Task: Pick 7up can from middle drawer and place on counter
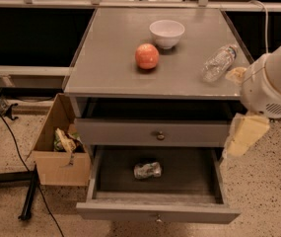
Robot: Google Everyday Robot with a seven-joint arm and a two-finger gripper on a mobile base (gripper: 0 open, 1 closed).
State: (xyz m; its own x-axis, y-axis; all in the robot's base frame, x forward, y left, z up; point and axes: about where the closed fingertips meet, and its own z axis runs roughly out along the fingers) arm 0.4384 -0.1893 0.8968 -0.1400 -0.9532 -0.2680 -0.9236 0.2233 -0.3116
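Observation:
The 7up can (147, 170), silvery with green markings, lies on its side in the middle of the open middle drawer (157, 212), which is pulled far out and has a dark interior. The counter (115, 68) is the flat grey top of the cabinet. My gripper (246, 132) hangs at the right side of the cabinet, level with the upper drawer front, right of and above the can and apart from it. The white arm body (273, 83) rises above it and hides the counter's right front corner.
On the counter stand a white bowl (166, 33), a red-orange apple (147, 56) and a clear plastic bottle (219, 62) lying on its side. The upper drawer (155, 132) is nearly shut. An open cardboard box (61, 142) stands on the floor at the left.

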